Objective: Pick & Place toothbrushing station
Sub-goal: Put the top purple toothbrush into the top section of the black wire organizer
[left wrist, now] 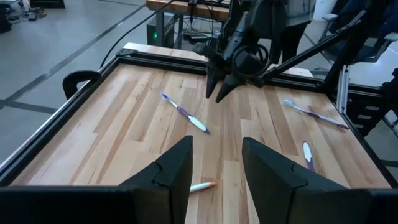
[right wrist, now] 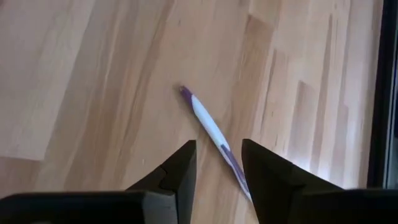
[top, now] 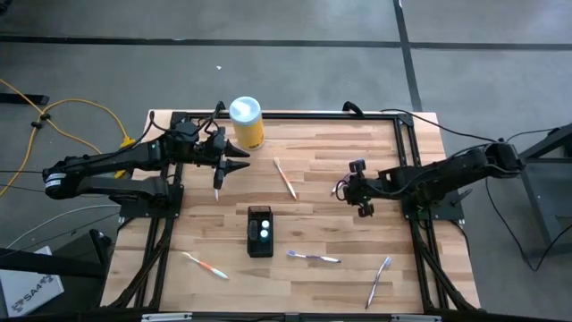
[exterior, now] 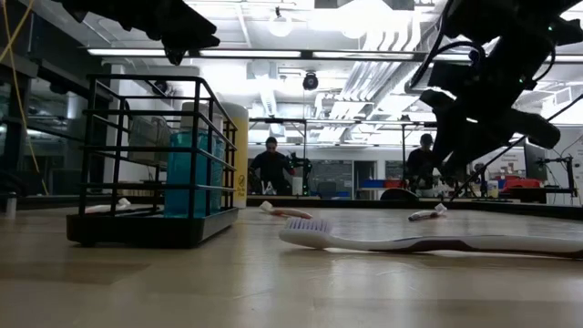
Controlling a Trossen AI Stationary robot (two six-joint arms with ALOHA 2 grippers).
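The toothbrushing station (top: 260, 231) is a small black wire holder that stands on its base at the middle of the wooden table. In the low view (exterior: 102, 164) it holds teal bottles (exterior: 191, 173). My left gripper (top: 241, 157) hovers open at the far left, beside the yellow canister (top: 247, 122), pointing toward the table's right edge; its fingers (left wrist: 171, 168) are empty. My right gripper (top: 357, 190) is open at the right of the table, pointing down over a purple-and-white toothbrush (right wrist: 210, 127) that lies flat on the wood.
Loose toothbrushes lie on the table: an orange-white one (top: 285, 177) in the middle, one near the front left (top: 206, 266), and two purple ones at the front (top: 313, 257) (top: 379, 280). A black frame rail (top: 407, 161) runs around the table. People stand in the room behind (exterior: 271, 164).
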